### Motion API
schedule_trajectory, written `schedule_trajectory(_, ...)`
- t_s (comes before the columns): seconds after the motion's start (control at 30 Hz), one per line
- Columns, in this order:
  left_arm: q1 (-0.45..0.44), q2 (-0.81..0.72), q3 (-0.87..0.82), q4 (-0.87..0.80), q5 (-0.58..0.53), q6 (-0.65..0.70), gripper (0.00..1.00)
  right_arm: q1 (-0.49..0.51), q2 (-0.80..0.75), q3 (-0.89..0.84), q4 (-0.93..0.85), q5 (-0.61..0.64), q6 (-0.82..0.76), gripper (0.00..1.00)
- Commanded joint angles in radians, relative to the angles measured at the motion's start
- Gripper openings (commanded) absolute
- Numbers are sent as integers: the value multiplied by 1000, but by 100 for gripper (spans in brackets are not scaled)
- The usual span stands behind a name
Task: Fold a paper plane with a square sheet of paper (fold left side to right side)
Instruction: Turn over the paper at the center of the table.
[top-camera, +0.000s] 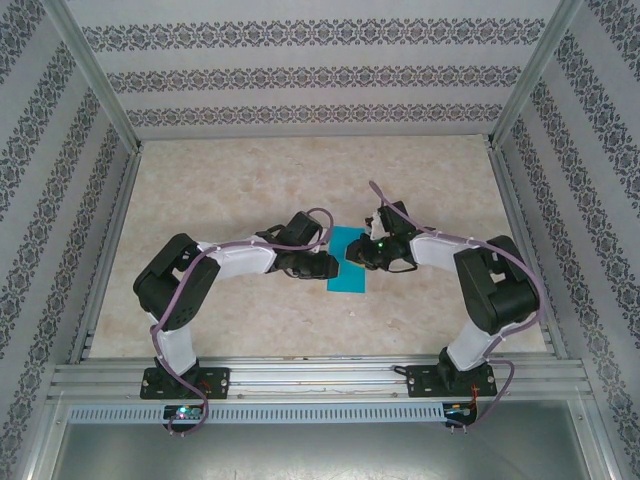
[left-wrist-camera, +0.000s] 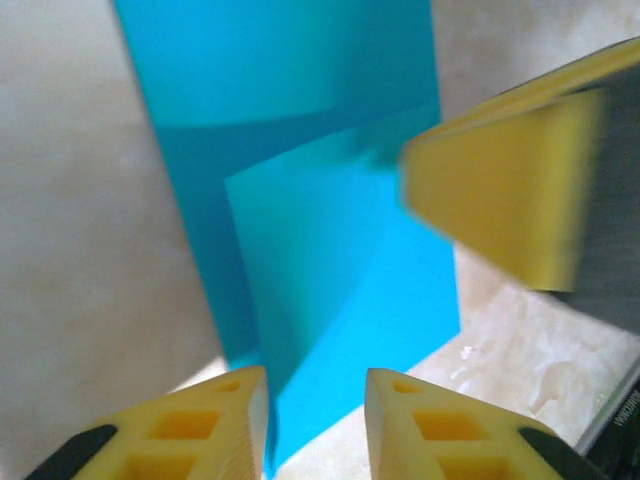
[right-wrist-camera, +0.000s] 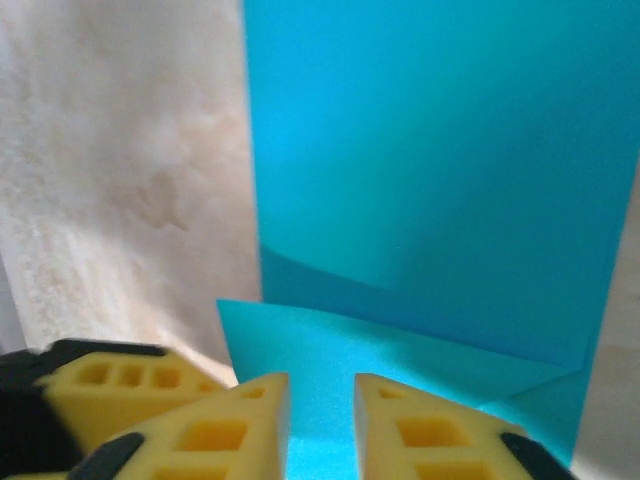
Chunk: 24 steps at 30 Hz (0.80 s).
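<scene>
Lying on marbled table, folded sheet of paper; patterned walls around; left gripper, right gripper narrowly parted.

In the top view, the left edge of the sheet of paper is partly covered by the left gripper and the middle of its right edge by the right gripper; their fingertips are too small to be made out. In the left wrist view the sheet is cut off at the top edge and the right gripper's finger is blurred. In the right wrist view the left gripper's finger is smeared
</scene>
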Motion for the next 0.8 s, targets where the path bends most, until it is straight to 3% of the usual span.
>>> schedule_trajectory(0.0,16,-14,-14,49,-22,-34,36,-33,-78,-15,-14,38,-18,33)
schedule_trajectory(0.2,17,22,3,68,9,-28,37,-91,-163,-76,-13,44,-38,58)
schedule_trajectory(0.33,16,46,12,82,19,-27,35,-109,-205,-112,-13,47,-47,67)
schedule_trajectory(0.57,18,59,28,114,28,-16,17,-118,-227,-149,-12,6,-69,67)
schedule_trajectory(0.77,18,7,-5,138,5,-11,2,-119,-214,-185,51,-51,-50,56)
